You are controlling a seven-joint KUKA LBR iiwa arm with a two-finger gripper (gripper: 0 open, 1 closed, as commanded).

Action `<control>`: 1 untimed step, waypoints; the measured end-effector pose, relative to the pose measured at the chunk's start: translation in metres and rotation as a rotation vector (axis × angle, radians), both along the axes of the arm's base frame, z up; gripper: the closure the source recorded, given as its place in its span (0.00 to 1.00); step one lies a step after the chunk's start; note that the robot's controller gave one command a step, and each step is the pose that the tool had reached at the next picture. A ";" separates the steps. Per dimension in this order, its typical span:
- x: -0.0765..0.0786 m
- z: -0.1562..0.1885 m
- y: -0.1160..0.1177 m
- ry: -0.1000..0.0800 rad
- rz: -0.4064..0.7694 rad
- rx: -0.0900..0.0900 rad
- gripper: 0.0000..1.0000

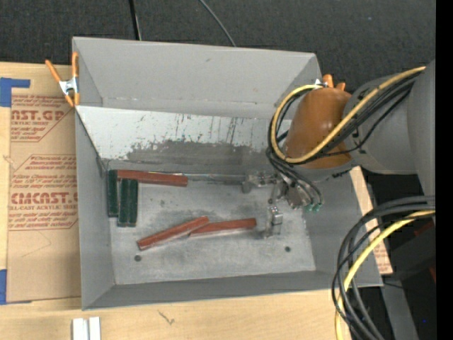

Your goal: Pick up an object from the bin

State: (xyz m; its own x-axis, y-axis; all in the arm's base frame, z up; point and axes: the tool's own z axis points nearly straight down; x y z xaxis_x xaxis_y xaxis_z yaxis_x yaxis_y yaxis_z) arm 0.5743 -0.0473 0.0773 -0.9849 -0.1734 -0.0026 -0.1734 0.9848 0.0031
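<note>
Camera view: a KUKA arm [403, 126] reaches into the grey metal bin [191, 76] from the right, its gripper [273, 219] lowered close to the bin floor at the right-hand end of a flat red-brown strip [225, 227]. That strip lies almost level across the middle of the floor. The gripper stands just beside the strip's right tip, and it cannot be told whether the two touch. Nor can it be told whether the gripper is spread wide or drawn narrow; nothing can be seen gripped in it.

A second red-brown strip [170, 235] lies to the left of the first, tilted so that its left end sits lower in the view. Its right end meets the first strip's left end, the two seeming to overlap there. A third red-brown strip [152, 178] rests above and to the left of the first, well apart from it, along the foot of the bin's scuffed back wall.

Two dark green bars [113, 193] [128, 202] stand side by side farther left than any of the strips, against the bin's left wall, running from back to front.

Above and to the right of the first strip, the orange cover [315, 122] on the wrist bulges over the bin's right side, with yellow and black cables [279, 119] looped around it.
</note>
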 end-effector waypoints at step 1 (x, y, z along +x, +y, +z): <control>-0.038 0.001 0.020 0.002 0.008 -0.003 1.00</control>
